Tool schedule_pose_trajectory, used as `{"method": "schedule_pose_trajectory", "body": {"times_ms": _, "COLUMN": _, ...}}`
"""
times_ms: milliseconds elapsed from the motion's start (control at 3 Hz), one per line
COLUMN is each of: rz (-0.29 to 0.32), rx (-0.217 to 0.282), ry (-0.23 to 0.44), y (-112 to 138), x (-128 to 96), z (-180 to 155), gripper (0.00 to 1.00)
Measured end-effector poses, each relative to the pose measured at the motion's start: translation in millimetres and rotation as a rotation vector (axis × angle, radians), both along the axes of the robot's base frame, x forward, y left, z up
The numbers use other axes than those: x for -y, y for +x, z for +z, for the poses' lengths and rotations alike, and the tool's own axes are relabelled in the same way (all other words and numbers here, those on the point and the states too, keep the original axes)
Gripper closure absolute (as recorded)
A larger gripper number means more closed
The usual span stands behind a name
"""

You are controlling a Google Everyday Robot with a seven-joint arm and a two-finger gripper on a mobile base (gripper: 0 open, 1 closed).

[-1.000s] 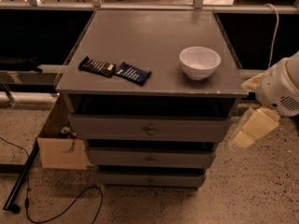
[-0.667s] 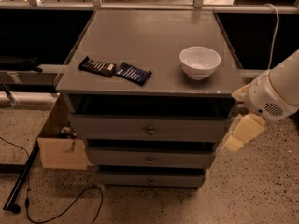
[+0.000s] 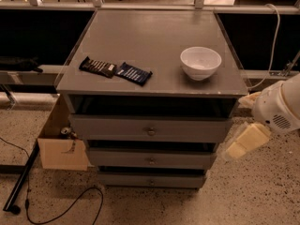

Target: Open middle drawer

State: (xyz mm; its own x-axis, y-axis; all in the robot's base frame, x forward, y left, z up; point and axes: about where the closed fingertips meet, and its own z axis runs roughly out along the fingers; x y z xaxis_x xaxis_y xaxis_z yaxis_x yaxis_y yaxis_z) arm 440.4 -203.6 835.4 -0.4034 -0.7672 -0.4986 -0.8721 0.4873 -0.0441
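Observation:
The grey cabinet has three stacked drawers, each with a small round knob. The middle drawer (image 3: 151,159) sits between the taller top drawer (image 3: 151,128) and the slimmer bottom drawer (image 3: 151,180), with a dark gap above its front. My gripper (image 3: 241,143) hangs on the white arm (image 3: 281,108) just off the cabinet's right side. It is level with the gap between the top and middle drawers, well right of the middle knob (image 3: 151,161), and touches nothing.
A white bowl (image 3: 200,62) and two dark snack bars (image 3: 115,70) lie on the cabinet top (image 3: 150,36). A cardboard box (image 3: 61,149) stands against the cabinet's left side. A black cable (image 3: 65,209) and a pole lie on the speckled floor at lower left.
The gripper has moved lower, with hardly any sideways shift. The drawers, bowl and bars have not moved.

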Motion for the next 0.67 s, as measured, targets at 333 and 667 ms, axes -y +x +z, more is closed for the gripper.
{"method": "schedule_pose_trajectory", "body": {"times_ms": 333, "rz": -0.042, "rx": 0.037, "ry": 0.078, "y": -5.5, "x": -1.7, "z": -19.5, "gripper": 0.00}}
{"method": "schedule_pose_trajectory", "body": {"times_ms": 667, "rz": -0.080, "rx": 0.068, "ry": 0.071, "y": -2.8, "x": -5.5, "z": -57.6, "gripper": 0.00}}
